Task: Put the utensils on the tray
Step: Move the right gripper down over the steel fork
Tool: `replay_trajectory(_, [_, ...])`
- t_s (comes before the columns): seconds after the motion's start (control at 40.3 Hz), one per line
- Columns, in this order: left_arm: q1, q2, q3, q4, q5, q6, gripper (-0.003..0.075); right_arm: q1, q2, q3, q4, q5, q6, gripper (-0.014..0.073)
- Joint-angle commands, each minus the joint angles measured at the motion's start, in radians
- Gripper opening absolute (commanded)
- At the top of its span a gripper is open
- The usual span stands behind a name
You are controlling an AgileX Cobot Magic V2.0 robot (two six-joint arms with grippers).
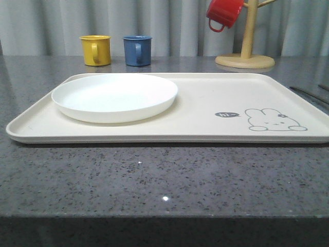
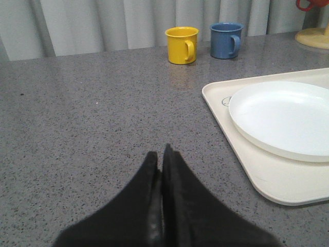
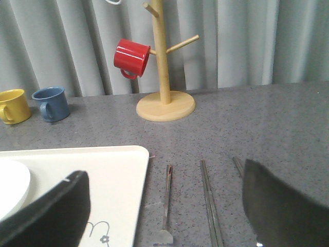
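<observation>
Fork (image 3: 166,206) and chopsticks (image 3: 211,206) seen lying on counter (image 1: 154,180) just beside tray (image 1: 205,110), lower centre of right wrist frame. Plate (image 1: 114,96) set on tray, left part. Right gripper (image 3: 164,208) spread wide; left gripper (image 2: 159,159) pressed closed, nothing held.

Evenly and softly lit from above, with a small glint on the speckled counter (image 1: 165,198) and a thin shadow under the tray (image 1: 205,110). Sharp at mid-distance; blurred and dark on the near fingers (image 2: 154,206) in both wrist views.
</observation>
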Motion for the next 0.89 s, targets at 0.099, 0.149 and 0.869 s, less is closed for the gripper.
replay_trajectory(0.099, [-0.001,0.011,-0.027,-0.014,-0.083,-0.013,-0.0018,-0.006,0.016,-0.037,0.001,-0.077,-0.007,0.0624])
replay_trajectory(0.149, [-0.001,0.011,-0.027,-0.014,-0.083,-0.013,-0.0018,-0.006,0.016,-0.037,0.001,-0.078,-0.007,0.0624])
replay_trajectory(0.869, [-0.001,0.011,-0.027,-0.014,-0.083,-0.013,-0.0018,0.001,0.621,-0.43,0.001,0.398,-0.145,0.0466])
